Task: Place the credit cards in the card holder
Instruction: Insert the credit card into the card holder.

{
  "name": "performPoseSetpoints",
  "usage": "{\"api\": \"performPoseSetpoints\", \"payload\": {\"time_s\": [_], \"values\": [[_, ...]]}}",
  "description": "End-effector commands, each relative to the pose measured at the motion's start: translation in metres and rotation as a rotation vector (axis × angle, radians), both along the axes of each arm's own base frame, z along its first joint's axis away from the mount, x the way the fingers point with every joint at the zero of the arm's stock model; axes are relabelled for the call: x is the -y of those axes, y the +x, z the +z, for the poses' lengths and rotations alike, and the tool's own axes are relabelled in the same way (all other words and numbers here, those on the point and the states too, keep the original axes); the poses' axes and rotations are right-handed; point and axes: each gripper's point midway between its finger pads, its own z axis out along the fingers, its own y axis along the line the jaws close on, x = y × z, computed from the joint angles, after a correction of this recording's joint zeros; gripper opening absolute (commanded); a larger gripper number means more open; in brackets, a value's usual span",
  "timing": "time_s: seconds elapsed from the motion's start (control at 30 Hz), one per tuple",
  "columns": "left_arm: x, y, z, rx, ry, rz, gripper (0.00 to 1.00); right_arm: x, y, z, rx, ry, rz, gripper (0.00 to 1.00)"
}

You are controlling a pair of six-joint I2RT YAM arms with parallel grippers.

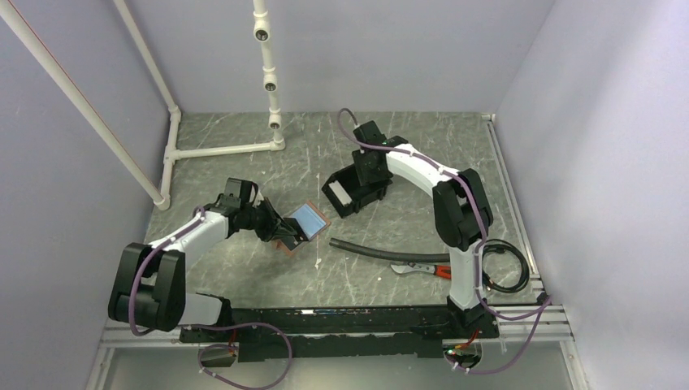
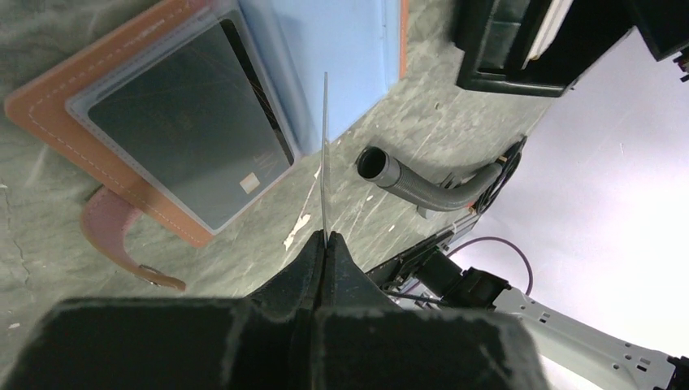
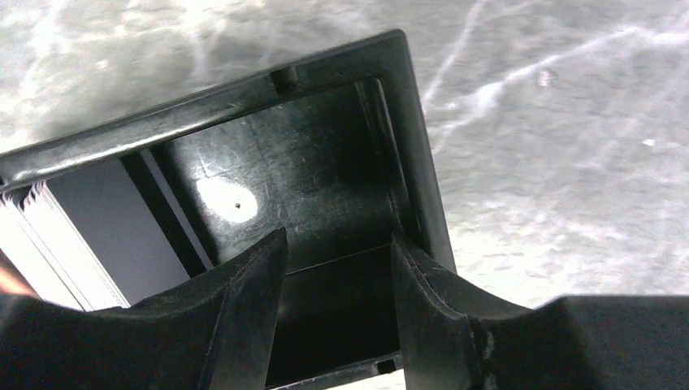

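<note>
So we're seeing the left gripper (image 2: 325, 244) pinching a credit card (image 2: 325, 146) tight by one end. It's holding the card edge-on over the rim of the open tan card holder (image 2: 49, 110), which is lying flat in the upper left of the left wrist view with a dark card (image 2: 179, 138) and a light blue card (image 2: 341, 57) on it. The right gripper (image 3: 337, 272) is hovering half-open, gripping nothing, over the black box (image 3: 341, 69), where a stack of cards (image 3: 77, 240) is leaning at the frame's lower left.
</note>
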Motion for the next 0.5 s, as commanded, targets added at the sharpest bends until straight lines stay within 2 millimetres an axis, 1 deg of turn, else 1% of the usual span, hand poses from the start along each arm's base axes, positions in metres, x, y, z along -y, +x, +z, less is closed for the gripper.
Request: {"api": "performPoseSetpoints", "payload": {"time_s": [0.0,0.13,0.3,0.33,0.4,0.47], "values": [[-0.001,0.018,0.004,0.041,0.019,0.003,0.0,0.051,0.027,0.013,0.068,-0.097,-0.111,0.53],[0.0,0.023,-0.004,0.047,0.018,0.0,0.0,0.085,0.035,0.011,0.067,-0.127,-0.188,0.53],[-0.001,0.019,-0.011,0.066,0.02,0.0,0.0,0.115,0.044,0.014,0.071,-0.14,-0.263,0.55],[-0.002,0.017,-0.013,0.068,0.024,-0.004,0.0,0.12,0.046,0.015,0.069,-0.138,-0.275,0.56],[-0.003,0.013,-0.014,0.079,0.024,-0.011,0.0,0.121,0.046,0.019,0.071,-0.133,-0.278,0.57],[-0.004,0.008,-0.018,0.084,0.023,-0.012,0.0,0.111,0.045,0.028,0.087,-0.101,-0.259,0.59]]}}
